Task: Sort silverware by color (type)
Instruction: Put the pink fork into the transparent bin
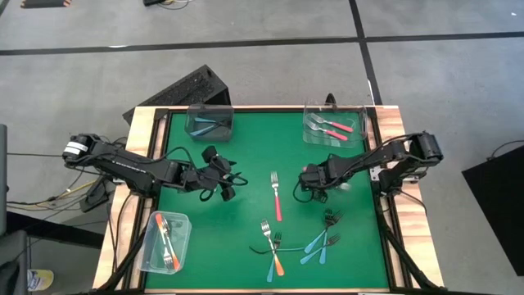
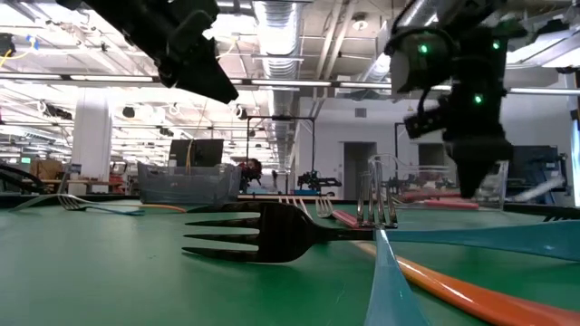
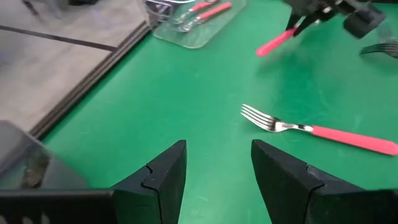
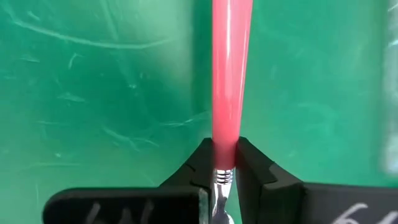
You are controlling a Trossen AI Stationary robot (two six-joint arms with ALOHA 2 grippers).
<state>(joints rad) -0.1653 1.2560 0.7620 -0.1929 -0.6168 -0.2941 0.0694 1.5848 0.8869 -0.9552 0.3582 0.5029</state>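
The high view looks straight down from well above, taking in the whole green surface (image 1: 246, 156), both arms and the floor around. The low view sits at surface level among the forks, facing level across the green into the room beyond. The left wrist view looks forward past its own end effector (image 3: 217, 168) over the surface, and shares with the high view the lone pink fork (image 3: 323, 132). The right wrist view looks down from very near, onto green crossed by a held fork (image 4: 230, 74).
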